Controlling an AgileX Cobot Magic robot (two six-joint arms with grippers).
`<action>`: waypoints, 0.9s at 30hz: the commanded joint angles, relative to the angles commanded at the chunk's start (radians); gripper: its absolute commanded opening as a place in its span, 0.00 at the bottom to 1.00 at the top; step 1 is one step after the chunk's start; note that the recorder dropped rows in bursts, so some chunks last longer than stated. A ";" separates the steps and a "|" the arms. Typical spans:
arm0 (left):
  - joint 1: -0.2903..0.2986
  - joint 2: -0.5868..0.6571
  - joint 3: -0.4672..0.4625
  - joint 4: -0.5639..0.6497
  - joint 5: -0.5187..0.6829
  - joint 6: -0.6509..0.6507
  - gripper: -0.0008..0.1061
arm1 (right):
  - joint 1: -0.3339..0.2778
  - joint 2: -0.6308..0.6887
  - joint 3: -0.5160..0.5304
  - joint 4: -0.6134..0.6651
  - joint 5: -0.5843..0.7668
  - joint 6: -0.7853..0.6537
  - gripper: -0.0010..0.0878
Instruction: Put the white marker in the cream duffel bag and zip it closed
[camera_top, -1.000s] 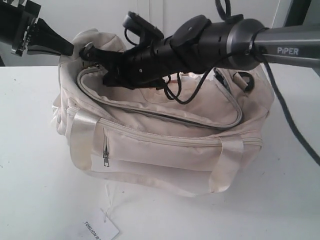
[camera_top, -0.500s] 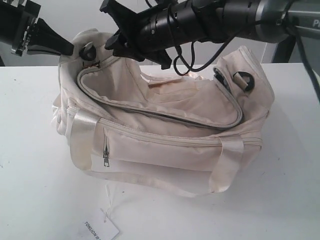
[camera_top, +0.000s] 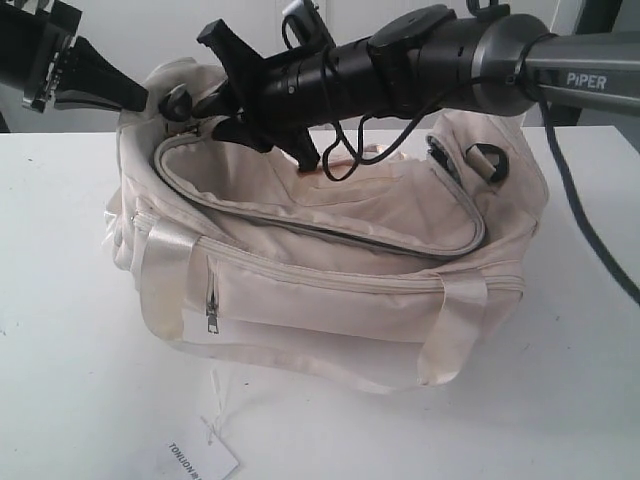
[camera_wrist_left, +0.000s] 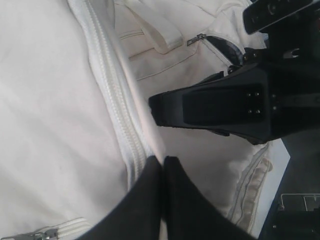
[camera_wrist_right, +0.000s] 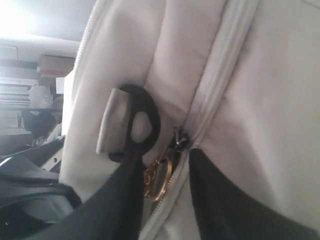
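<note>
Exterior view: you will not find the slim white marker with the black cap here or in either wrist view. Most likely it is already down inside the cream fabric duffel bag, hidden by the folds, though you cannot confirm that. The bag sits mid-way across the white table, and its curved top zipper is plainly undone along the whole opening.

A second ago the right arm lay low across the bag's mouth. It has since lifted a little, still at the bag's far-left end. There the right gripper has its fingers parted on either side of the zipper line. The gold ring pull hangs between them, not yet pinched, just beside the black D-ring.

The left gripper has its fingers pressed together at that same left end. They seem to nip a fold of bag fabric next to the zipper tape.

So treat the drop-in step as probably finished and zipping as the step in hand. You need to close on the ring, then draw it rightward while the left side braces the bag.
</note>
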 joint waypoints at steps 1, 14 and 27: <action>0.000 0.000 0.000 0.000 0.000 0.000 0.01 | 0.000 0.002 0.000 0.000 -0.002 0.000 0.36; 0.000 0.000 0.000 0.000 0.002 0.011 0.01 | 0.025 0.037 0.000 0.059 -0.014 -0.019 0.29; 0.000 0.000 0.000 0.076 -0.010 0.019 0.01 | 0.021 0.006 0.000 0.063 -0.016 -0.023 0.01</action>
